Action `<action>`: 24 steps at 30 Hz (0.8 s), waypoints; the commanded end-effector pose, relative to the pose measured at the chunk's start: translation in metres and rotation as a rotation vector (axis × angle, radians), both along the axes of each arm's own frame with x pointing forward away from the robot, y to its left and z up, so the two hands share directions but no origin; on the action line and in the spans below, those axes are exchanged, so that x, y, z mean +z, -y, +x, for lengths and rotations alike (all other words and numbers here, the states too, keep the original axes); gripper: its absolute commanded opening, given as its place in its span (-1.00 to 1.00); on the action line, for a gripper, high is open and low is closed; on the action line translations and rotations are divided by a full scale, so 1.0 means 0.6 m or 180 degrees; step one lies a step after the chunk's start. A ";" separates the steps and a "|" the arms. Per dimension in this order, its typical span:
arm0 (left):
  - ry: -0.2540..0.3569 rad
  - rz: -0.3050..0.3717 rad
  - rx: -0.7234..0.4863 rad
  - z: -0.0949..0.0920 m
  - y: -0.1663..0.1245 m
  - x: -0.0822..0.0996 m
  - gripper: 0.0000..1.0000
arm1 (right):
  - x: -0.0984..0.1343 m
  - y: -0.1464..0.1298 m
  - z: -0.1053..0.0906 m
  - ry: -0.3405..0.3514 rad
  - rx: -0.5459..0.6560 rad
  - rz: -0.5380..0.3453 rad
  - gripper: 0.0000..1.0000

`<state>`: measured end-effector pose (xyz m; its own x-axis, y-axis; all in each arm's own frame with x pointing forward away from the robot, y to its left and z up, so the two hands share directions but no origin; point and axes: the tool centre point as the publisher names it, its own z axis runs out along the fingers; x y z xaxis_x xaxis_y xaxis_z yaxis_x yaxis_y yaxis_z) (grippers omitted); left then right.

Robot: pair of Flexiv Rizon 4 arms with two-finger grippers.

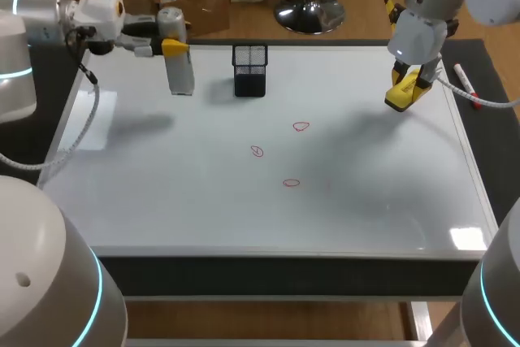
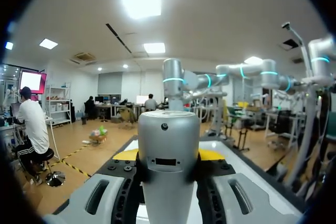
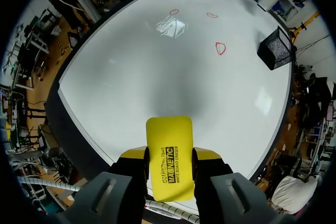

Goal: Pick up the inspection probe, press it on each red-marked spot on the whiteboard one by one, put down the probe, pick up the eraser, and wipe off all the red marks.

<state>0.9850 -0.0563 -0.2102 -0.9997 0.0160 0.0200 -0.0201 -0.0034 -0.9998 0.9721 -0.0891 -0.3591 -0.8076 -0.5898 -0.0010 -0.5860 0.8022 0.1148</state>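
My left gripper [image 1: 173, 46] is shut on the silver cylindrical probe [image 1: 177, 58], which stands upright over the whiteboard's [image 1: 162, 201] back left corner. In the left wrist view the probe [image 2: 168, 166] fills the gap between the fingers of the left gripper [image 2: 168, 156]. My right gripper [image 1: 406, 91] is shut on the yellow eraser [image 1: 404, 95], hanging over the board's back right. In the right wrist view the eraser [image 3: 169, 140] sticks out ahead of the right gripper [image 3: 169, 158]. Three red marks [image 1: 301, 127], [image 1: 257, 151], [image 1: 292, 183] lie mid-board, and the red marks [image 3: 221, 48] lie far ahead of the eraser.
A black mesh pen holder [image 1: 250, 71] stands at the back middle of the board, between the two grippers; the same holder [image 3: 277, 48] shows in the right wrist view. A marker pen [image 1: 465, 80] lies off the board's right edge.
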 end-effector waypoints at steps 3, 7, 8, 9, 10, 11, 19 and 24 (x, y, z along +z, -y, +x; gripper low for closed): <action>-0.0041 -0.0027 0.0187 -0.075 0.044 0.002 -1.00 | 0.001 0.000 0.001 -0.0001 0.0004 -0.0010 -1.00; -0.0049 -0.0063 0.0112 -0.102 0.074 -0.001 -1.00 | 0.001 0.000 0.001 -0.0001 0.0004 -0.0010 -1.00; -0.0037 -0.0058 0.0101 -0.107 0.081 -0.002 -1.00 | 0.001 0.000 0.001 -0.0001 0.0004 -0.0010 -1.00; -0.0057 -0.0105 0.0054 -0.110 0.087 -0.004 -1.00 | 0.001 0.000 0.001 -0.0001 0.0004 -0.0010 -1.00; -0.0065 -0.0108 0.0051 -0.115 0.094 -0.005 -1.00 | 0.001 0.000 0.001 -0.0001 0.0004 -0.0010 -1.00; -0.0076 -0.0115 0.0025 -0.119 0.101 -0.007 -1.00 | 0.001 0.000 0.001 -0.0001 0.0004 -0.0010 -1.00; -0.0038 -0.0152 -0.0159 -0.156 0.155 -0.017 -1.00 | 0.001 0.000 0.001 -0.0001 0.0004 -0.0010 -1.00; -0.0065 -0.0158 -0.0234 -0.166 0.178 -0.028 -1.00 | 0.001 0.000 0.001 -0.0001 0.0004 -0.0010 -1.00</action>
<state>0.8841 -0.1558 -0.2243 -0.9956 0.0871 0.0351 -0.0392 -0.0457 -0.9982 0.9721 -0.0892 -0.3591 -0.8076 -0.5898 -0.0015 -0.5860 0.8021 0.1147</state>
